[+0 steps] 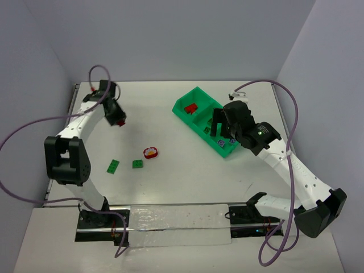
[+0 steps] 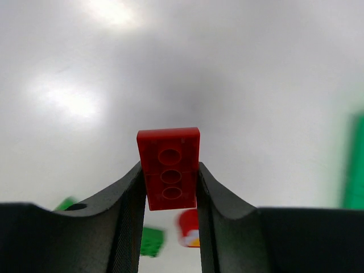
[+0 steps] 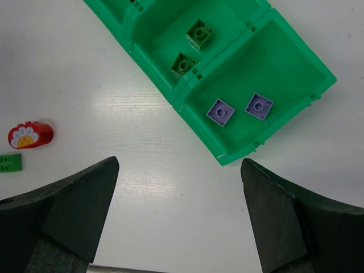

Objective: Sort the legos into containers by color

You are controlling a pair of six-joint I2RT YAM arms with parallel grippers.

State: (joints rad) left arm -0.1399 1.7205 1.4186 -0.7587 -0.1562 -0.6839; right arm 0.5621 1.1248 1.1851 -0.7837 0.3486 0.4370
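My left fingers (image 2: 128, 205) are closed on a red brick (image 2: 169, 149). One pad presses on each long side. The brick stands upright between them, its face with three round holes turned to the wrist camera and its upper end clear of the fingertips. The left gripper (image 2: 169, 176) therefore has a two-sided hold on this piece. In the overhead view it sits in the upper left of the frame, over the white table (image 1: 182, 187) and well apart from the green tray (image 1: 183, 106).

My right fingers (image 3: 74, 199) are spread wide with nothing between them. The right gripper (image 3: 179, 165) hangs above the green tray.

Tray contents, by compartment:
- Nearest compartment, centre right of the right wrist view: two purple bricks (image 3: 220, 111), side by side and apart.
- Middle compartment, top centre of that view: two dark green bricks (image 3: 183, 63), apart.
- Far compartment, seen from overhead only: a second red brick (image 1: 191, 108).

Loose pieces on the table, left of centre in the overhead view:
- A rounded red piece (image 1: 151, 152) with a pale centre.
- Two bright green bricks (image 1: 113, 165), one just beside the rounded piece and one further left.
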